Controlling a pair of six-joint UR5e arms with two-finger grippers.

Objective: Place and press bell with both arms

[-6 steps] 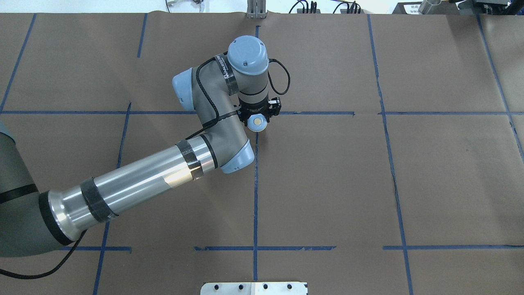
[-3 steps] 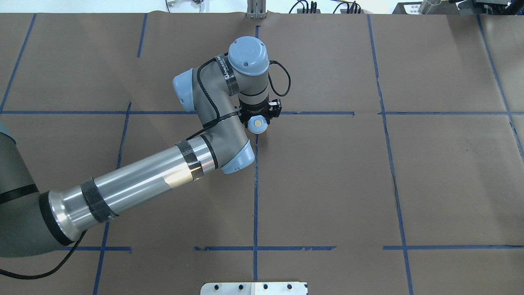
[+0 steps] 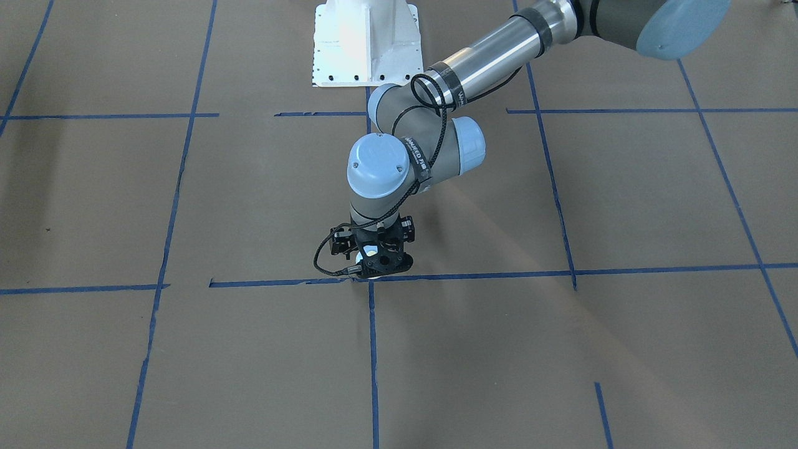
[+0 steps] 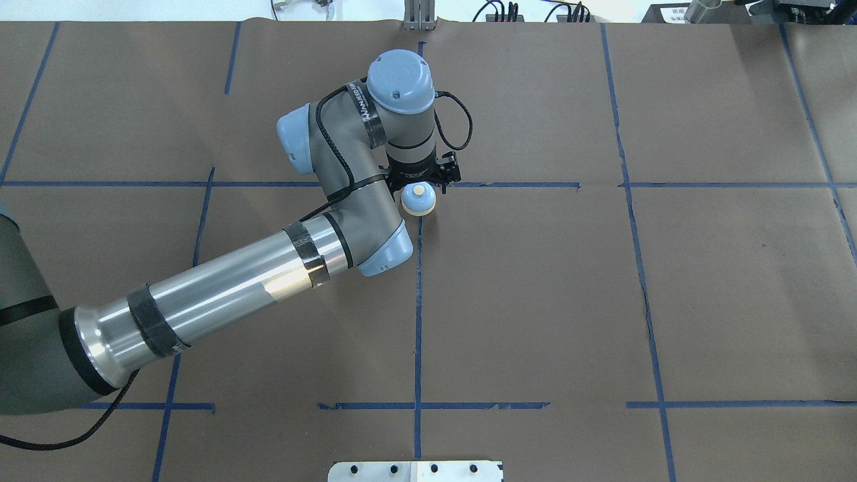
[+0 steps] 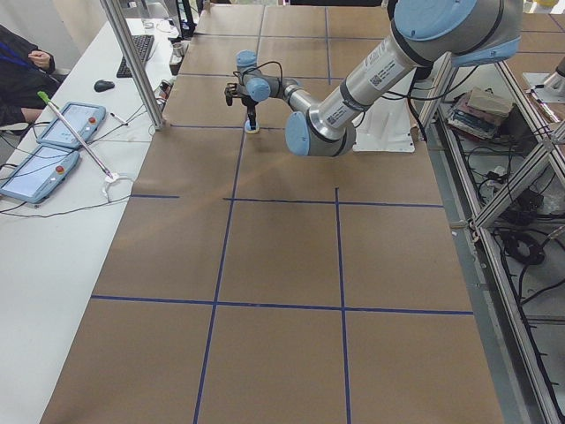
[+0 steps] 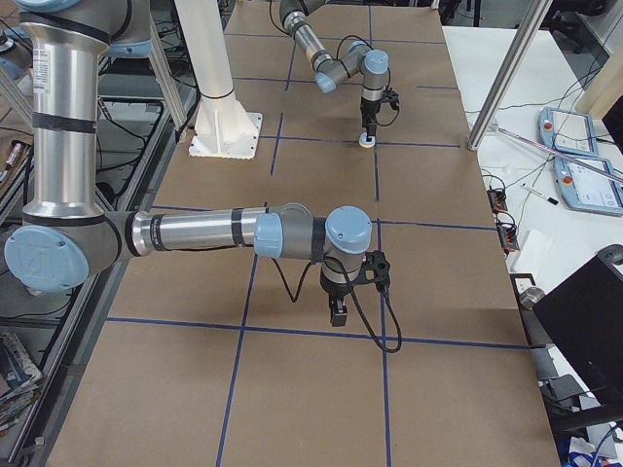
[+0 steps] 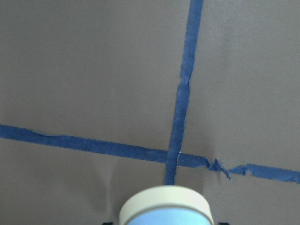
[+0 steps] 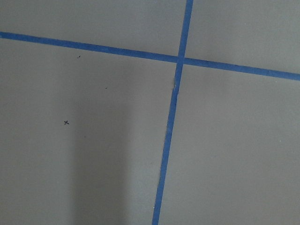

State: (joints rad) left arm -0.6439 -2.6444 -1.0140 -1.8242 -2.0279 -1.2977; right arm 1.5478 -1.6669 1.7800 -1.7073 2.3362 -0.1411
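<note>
My left hand [image 4: 416, 179] is still around the bell [image 4: 418, 199], wide open. I retreat straight, without nudging the bell.

Left arm [image 4: 268, 268] crosses overhead frame from lower left to upper centre, its wrist crowding the bell [image 4: 418, 199] from left and above. Bell's right and lower sides open; frame's right half bare paper [image 4: 669, 281].

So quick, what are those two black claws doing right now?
Left gripper: fingers flank the small light-blue dome-shaped bell; it is wide open, not gripping.
Right gripper: empty, still above the table; whether open or closed cannot be told.
</note>
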